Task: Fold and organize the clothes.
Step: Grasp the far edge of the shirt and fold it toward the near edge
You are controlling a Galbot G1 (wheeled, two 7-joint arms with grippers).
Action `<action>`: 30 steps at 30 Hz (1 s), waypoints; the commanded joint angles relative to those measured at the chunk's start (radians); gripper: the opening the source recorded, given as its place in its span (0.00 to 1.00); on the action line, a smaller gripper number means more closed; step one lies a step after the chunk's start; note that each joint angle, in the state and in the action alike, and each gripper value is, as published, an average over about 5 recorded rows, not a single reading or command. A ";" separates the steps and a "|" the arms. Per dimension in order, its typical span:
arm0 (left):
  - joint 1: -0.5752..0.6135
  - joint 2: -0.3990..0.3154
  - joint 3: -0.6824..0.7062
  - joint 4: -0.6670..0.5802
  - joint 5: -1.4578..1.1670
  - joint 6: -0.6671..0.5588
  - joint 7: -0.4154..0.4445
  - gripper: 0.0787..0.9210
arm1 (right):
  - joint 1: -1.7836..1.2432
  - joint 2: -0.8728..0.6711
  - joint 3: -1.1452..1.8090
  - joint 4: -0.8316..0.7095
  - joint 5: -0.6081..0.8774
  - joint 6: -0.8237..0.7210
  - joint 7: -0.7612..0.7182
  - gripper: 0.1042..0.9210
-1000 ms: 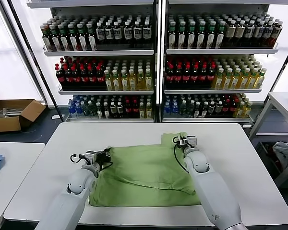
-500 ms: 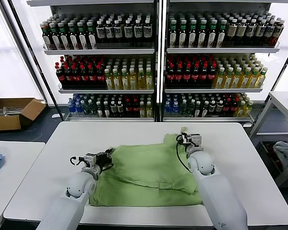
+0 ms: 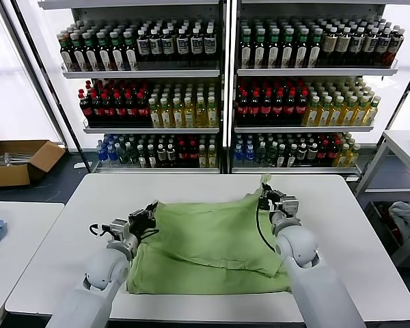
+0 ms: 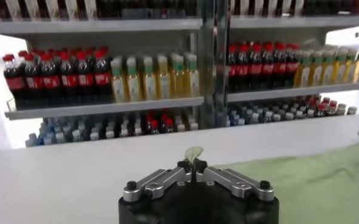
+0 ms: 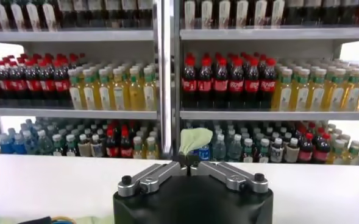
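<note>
The green polo shirt [image 3: 208, 246] lies on the desk [image 3: 342, 225], and as the left tool [image 3: 149, 214] and right tool [image 3: 265, 193] each pinch one corner, they should carry both corners evenly back toward the near edge.

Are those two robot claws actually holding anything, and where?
Yes: both pinch the green shirt by its far edge, the left gripper at one corner, the right gripper at the other.
</note>
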 commanded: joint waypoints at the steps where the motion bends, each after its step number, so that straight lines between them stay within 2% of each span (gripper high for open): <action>1: 0.130 0.009 -0.038 -0.164 0.019 -0.021 0.006 0.01 | -0.205 -0.007 0.026 0.242 -0.015 0.002 0.014 0.00; 6: 0.215 0.003 -0.067 -0.207 0.044 -0.022 0.010 0.01 | -0.288 0.019 0.035 0.298 -0.041 -0.007 0.023 0.00; 15: 0.357 -0.020 -0.087 -0.274 0.102 -0.024 0.012 0.01 | -0.393 0.044 0.078 0.312 -0.077 -0.016 0.067 0.00; 30: 0.400 -0.035 -0.089 -0.211 0.145 -0.037 0.021 0.01 | -0.598 0.075 0.127 0.333 -0.149 0.013 0.120 0.00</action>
